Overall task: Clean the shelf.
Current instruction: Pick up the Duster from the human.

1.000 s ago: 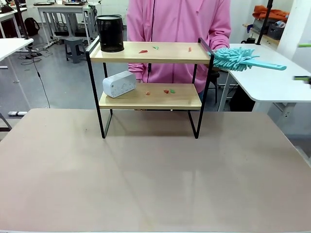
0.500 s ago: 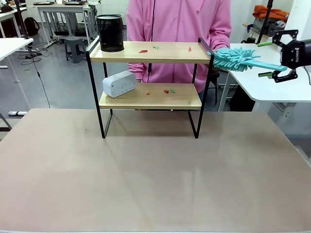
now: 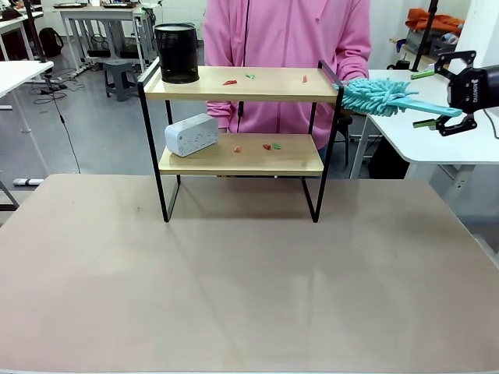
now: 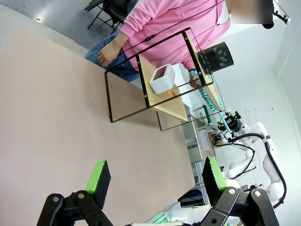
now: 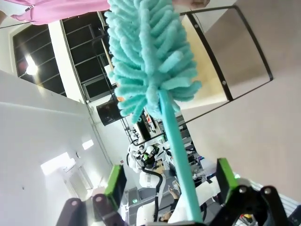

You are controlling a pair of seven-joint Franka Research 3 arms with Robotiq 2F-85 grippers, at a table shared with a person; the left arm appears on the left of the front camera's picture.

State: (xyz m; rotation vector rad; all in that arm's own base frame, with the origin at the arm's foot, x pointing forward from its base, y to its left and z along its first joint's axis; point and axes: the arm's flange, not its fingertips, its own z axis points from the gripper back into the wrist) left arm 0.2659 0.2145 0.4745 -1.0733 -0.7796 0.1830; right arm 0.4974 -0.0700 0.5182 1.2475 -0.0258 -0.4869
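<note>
— Shelf (image 3: 273,160)?
— Far middle of the table (image 3: 234,273), person in pink (image 3: 284,35) right behind it. Black mesh cup (image 3: 176,53) on the top board's left end, white power strip (image 3: 191,134) lower left, red and green scraps (image 3: 229,82) on both boards.
— Right gripper (image 3: 417,99)?
— Right of the shelf, fingers spread. The teal duster (image 3: 374,93) handle runs between them, unclamped.
— Left gripper (image 4: 155,172)?
— Near side, over the table, wide open.
</note>
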